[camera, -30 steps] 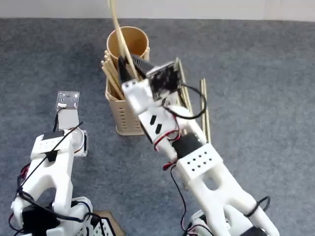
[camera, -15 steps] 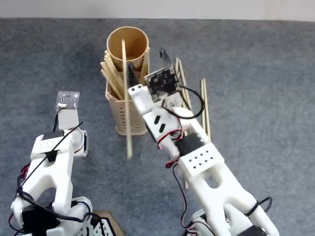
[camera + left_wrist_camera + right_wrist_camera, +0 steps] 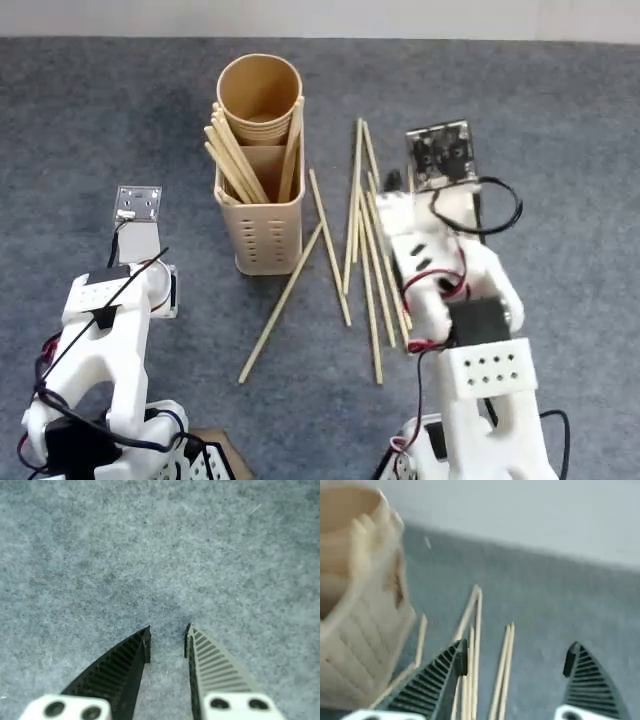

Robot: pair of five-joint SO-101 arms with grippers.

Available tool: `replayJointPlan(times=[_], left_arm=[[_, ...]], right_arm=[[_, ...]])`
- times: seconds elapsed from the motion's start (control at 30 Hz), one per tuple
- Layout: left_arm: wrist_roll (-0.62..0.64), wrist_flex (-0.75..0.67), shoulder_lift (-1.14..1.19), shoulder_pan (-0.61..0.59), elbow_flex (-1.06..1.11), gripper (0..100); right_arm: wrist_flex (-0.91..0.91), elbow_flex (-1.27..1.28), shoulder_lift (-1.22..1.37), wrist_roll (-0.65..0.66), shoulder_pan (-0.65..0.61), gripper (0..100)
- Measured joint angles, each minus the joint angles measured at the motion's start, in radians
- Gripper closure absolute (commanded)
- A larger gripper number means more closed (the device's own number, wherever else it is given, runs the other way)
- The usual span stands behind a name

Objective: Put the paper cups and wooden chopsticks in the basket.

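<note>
While the grey desk spreads under both arms, you have the right arm stretched up its right side. The left arm is folded low at the left, well apart from the task's things. The beige slotted basket stands upright between the two arms, nearer the left one. A stack of paper cups sits upright at the basket's far end. Wooden chopsticks lean inside the basket, just beside the cups. A scatter of loose chopsticks lies flat on the desk between the basket and the right arm, several crossing one another. One single chopstick lies slanted, its upper end close to the basket's foot. The right arm's jaws gape wide with nothing between them, hanging above the loose chopsticks near the basket. The left arm's jaws are parted by only a narrow gap, tips pointing at bare desk, and they hold nothing.
</note>
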Motion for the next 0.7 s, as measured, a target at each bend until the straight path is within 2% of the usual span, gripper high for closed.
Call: replayJointPlan(times=[0.27, 0.43, 0.7], left_arm=[[0.0, 0.0, 0.0, 0.0, 0.0, 85], [0.0, 0.0, 0.0, 0.0, 0.0, 85], [0.0, 0.0, 0.0, 0.0, 0.0, 85]], right_arm=[[0.014, 0.075, 0.356, 0.058, 0.048, 69.6], [-0.058, -0.041, 0.637, 0.104, 0.077, 69.6], [-0.149, -0.258, 1.028, 0.107, 0.118, 69.6]])
